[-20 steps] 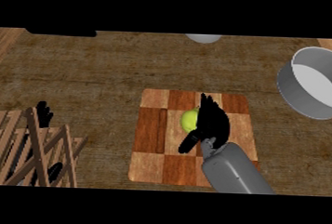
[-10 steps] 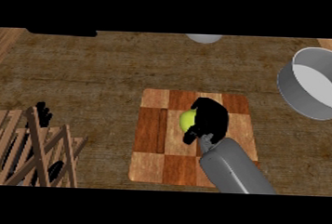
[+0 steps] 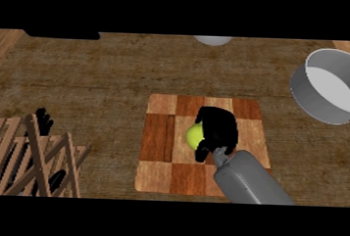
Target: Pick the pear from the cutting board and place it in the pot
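Note:
A yellow-green pear [image 3: 195, 134] lies on the checkered wooden cutting board [image 3: 159, 158] in the middle of the counter. My right hand [image 3: 218, 127] covers the pear from the right, its fingers and thumb curled round the fruit, so only the pear's left side shows. The grey pot [image 3: 329, 87] stands at the upper right, tilted open toward me. My left hand [image 3: 43, 119] rests at the left edge, fingers up, partly behind a wooden rack.
A wooden slatted rack [image 3: 32, 159] fills the lower left corner. A pale round object [image 3: 212, 40] sits at the counter's far edge, and a dark shape [image 3: 61, 34] lies at the far left.
My right hand has come down over the pear and curled its fingers round it. The left hand has not moved.

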Controlling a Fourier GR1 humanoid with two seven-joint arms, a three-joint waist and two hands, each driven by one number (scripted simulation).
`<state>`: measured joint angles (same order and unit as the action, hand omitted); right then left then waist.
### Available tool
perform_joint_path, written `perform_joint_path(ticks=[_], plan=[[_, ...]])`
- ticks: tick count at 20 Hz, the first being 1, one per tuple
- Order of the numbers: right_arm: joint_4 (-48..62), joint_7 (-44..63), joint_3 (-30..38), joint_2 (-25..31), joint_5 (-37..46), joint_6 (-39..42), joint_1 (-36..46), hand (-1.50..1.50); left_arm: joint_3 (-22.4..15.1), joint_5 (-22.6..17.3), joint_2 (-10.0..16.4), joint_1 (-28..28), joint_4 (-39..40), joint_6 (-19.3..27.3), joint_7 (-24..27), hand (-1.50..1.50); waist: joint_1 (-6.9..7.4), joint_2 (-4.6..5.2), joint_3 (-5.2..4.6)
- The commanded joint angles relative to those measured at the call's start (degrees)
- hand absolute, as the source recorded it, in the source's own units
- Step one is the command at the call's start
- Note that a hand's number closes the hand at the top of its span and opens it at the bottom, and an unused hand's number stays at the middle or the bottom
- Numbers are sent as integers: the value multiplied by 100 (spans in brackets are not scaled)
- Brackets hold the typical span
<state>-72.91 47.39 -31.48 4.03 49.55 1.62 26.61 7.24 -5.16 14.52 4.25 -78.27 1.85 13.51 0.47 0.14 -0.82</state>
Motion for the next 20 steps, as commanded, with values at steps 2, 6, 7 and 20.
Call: perform_joint_path(ticks=[2,6,7,20], plan=[[-522,-1845,-983,666,-130,477,-378,150,-375,-117,-598,-500,-363,42,10,0,-180,-57,92],[-1260,-2279,-1025,1236,136,-83,-757,150,-472,10,-767,-402,-512,77,-56,0,-229,-78,94],[-1629,-2312,-877,1395,93,-53,-648,150,-416,40,-850,-453,-392,169,92,0,-294,-92,88],[-4098,-1717,15,2357,742,-641,-1348,150,-136,120,-857,-480,-529,67,-110,0,-366,-104,85]])
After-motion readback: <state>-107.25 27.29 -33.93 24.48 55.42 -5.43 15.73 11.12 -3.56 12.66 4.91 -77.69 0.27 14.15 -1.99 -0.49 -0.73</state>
